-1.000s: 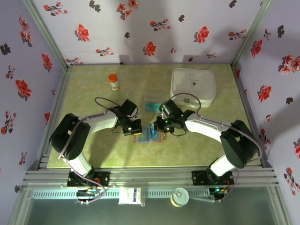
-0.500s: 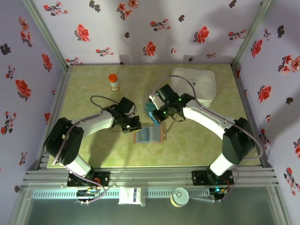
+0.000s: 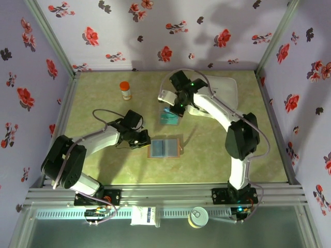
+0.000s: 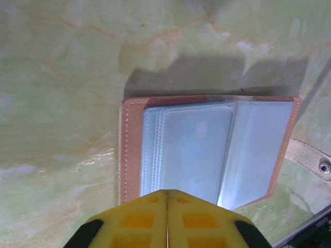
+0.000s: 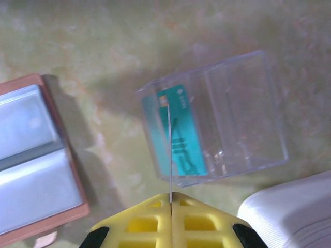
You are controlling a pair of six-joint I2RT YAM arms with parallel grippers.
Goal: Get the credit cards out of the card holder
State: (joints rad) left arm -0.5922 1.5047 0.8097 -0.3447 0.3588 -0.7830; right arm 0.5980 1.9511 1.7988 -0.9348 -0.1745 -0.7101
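The card holder lies open on the table, its brown rim around empty-looking clear sleeves. My left gripper is shut with nothing in it, its tip at the holder's left edge. My right gripper is shut on a thin credit card, seen edge-on, so its colour is unclear. It holds that card above a clear plastic box, where a teal credit card lies. From above, the right gripper hangs over this box, behind the holder.
A white lidded container stands at the back right, right next to the clear box, its corner close to my right gripper. An orange-capped bottle stands at the back left. The holder's strap with a snap lies on the table.
My right gripper has lifted a card away from the card holder and carried it back over the clear box. My left gripper has drawn slightly left, still at the holder's left edge.
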